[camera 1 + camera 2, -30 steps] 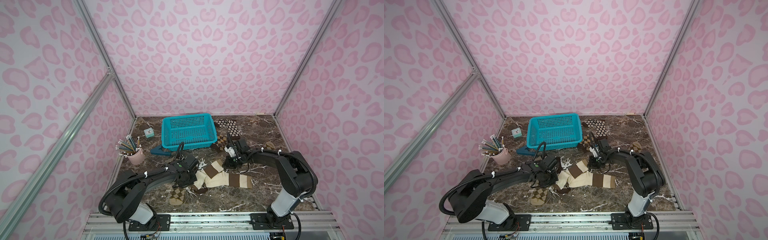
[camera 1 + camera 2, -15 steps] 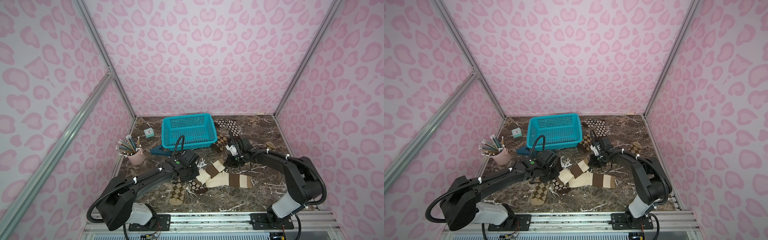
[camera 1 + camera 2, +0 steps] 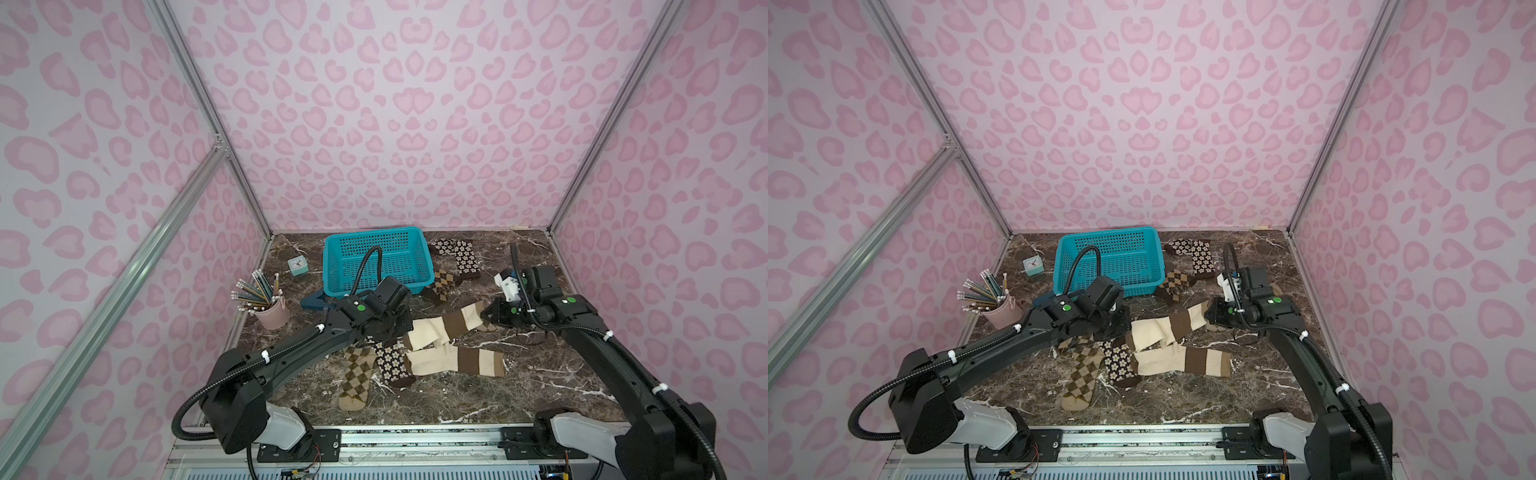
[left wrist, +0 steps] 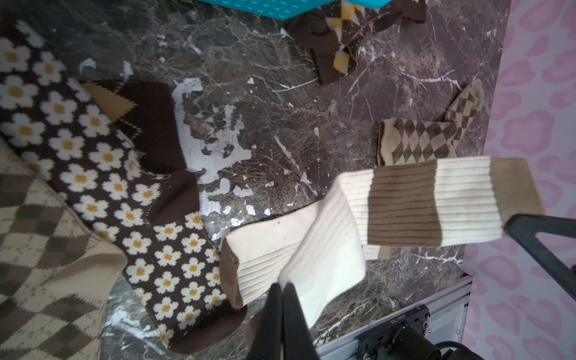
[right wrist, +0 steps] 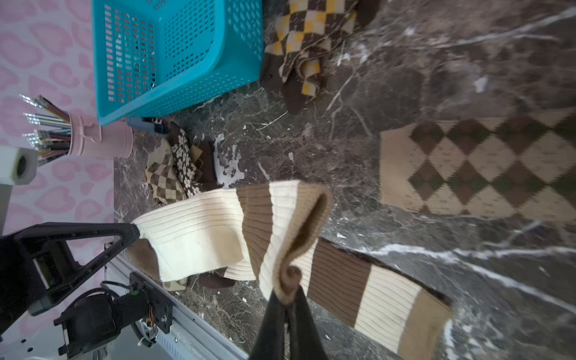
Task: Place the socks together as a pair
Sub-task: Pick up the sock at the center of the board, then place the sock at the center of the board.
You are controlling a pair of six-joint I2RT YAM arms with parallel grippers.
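A cream sock with brown stripes point(image 3: 444, 326) hangs stretched above the marble between both grippers. My left gripper point(image 4: 282, 285) is shut on its cream foot end point(image 4: 324, 261). My right gripper point(image 5: 288, 296) is shut on its tan cuff point(image 5: 290, 274). Its striped match point(image 3: 457, 359) lies flat just in front, also in the right wrist view point(image 5: 374, 293). A flowered dark brown sock point(image 3: 390, 359) and a tan-olive argyle sock point(image 3: 357, 374) lie by the left gripper point(image 3: 405, 328). Another tan-olive argyle sock point(image 5: 483, 168) lies near the right gripper point(image 3: 484, 318).
A teal basket point(image 3: 345, 270) stands at the back middle, with a brown-orange argyle sock point(image 3: 442, 282) and a second flowered sock point(image 3: 461, 253) to its right. A pink cup of pencils point(image 3: 272, 313) and a small clock point(image 3: 297, 265) stand at the left wall.
The right gripper has drawn the striped sock's cuff to the right. The left gripper has shifted back and right with the foot end, and the sock now hangs stretched between them.
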